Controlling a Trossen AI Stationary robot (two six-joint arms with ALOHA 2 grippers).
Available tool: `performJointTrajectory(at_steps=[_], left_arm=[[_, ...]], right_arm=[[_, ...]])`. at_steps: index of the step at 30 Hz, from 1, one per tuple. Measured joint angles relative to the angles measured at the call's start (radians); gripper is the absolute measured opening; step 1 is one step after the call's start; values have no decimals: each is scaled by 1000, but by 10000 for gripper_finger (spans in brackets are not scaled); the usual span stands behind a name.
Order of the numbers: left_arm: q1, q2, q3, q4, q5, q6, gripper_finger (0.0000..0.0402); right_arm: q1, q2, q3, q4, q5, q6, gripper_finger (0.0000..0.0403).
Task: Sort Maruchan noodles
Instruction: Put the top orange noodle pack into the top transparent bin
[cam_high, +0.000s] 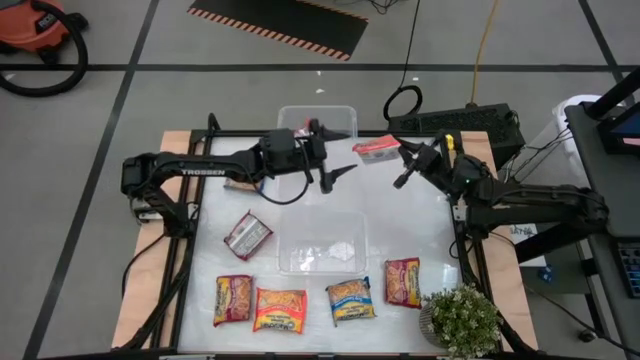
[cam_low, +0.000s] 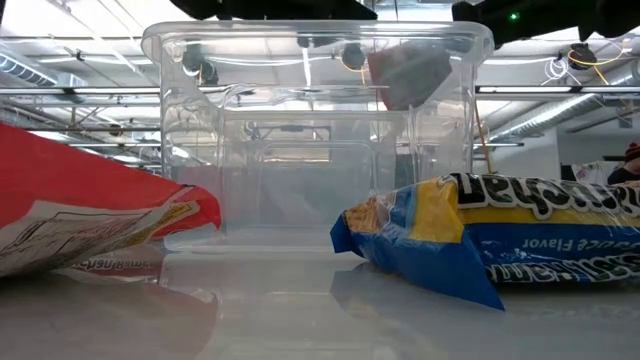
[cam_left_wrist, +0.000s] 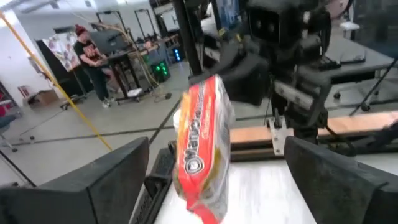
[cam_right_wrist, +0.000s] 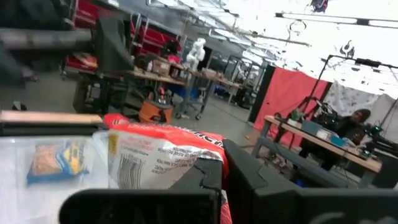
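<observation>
While the white table (cam_high: 420, 235) carries most of the scene, two clear plastic bins stand on it; one bin (cam_high: 320, 243) sits in the middle, and the far bin (cam_high: 318, 118) stands at the far edge, both with thin, glossy, see-through walls.

Both dark arms reach over the far part of the table; the left gripper (cam_high: 335, 152) hovers beside the far bin with its fingers spread wide and nothing between them; the right gripper (cam_high: 404, 160) is to its right, pinching a red-white packet (cam_high: 377, 151) by one end, so that the packet hangs in the air near the far bin.

Along the near edge lie four more packets; a maroon-yellow one (cam_high: 233, 299) at the left, an orange-yellow packet (cam_high: 280, 310), a blue-yellow packet (cam_high: 351, 299), and a maroon packet (cam_high: 402, 281) at the right; a silver-red packet (cam_high: 247, 234) lies alone to the left of the middle bin; a small potted plant (cam_high: 462, 320) stands at the near right corner.

I judge each packet to be light and flat, with a slippery, crinkling film over a brittle block of noodles; a hard squeeze may break it; the sealed end or the short edge seems the best place to take hold.
</observation>
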Motion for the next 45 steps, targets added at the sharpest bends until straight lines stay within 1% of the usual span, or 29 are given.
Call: performJointTrajectory(at_steps=[8, 12, 14, 17, 20, 24, 31, 34, 36, 39, 42, 45], left_arm=[[21, 92, -1, 125, -31, 26, 381], [38, 116, -1, 134, -3, 26, 380], [44, 124, -1, 134, 11, 26, 374], [52, 135, -1, 136, 15, 32, 353], [57, 138, -1, 133, 15, 41, 323], [55, 137, -1, 134, 16, 87, 273], [53, 137, -1, 131, 22, 166, 170], [51, 137, -1, 129, 26, 173, 140], [52, 137, -1, 127, 26, 190, 132], [53, 134, -1, 118, 22, 224, 133], [54, 113, -1, 78, -1, 267, 141], [55, 80, -1, 13, -33, 351, 142]], right_arm=[[-1, 62, 0, 96, -50, -8, 0], [-1, 90, 1, 144, -80, -9, 0], [-1, 105, 1, 167, -100, -13, 0], [-1, 120, 1, 193, -101, -26, 0], [-1, 133, 1, 216, -102, -26, 0], [-1, 141, 1, 232, -122, -27, 0], [-1, 142, 1, 232, -123, -27, 0], [-2, 141, 1, 224, -123, -28, 0], [-2, 141, 1, 219, -122, -29, 0], [-2, 140, 1, 216, -118, -28, 7], [-1, 124, 1, 196, -96, -6, 30], [-1, 87, 1, 163, -89, 0, 63]])
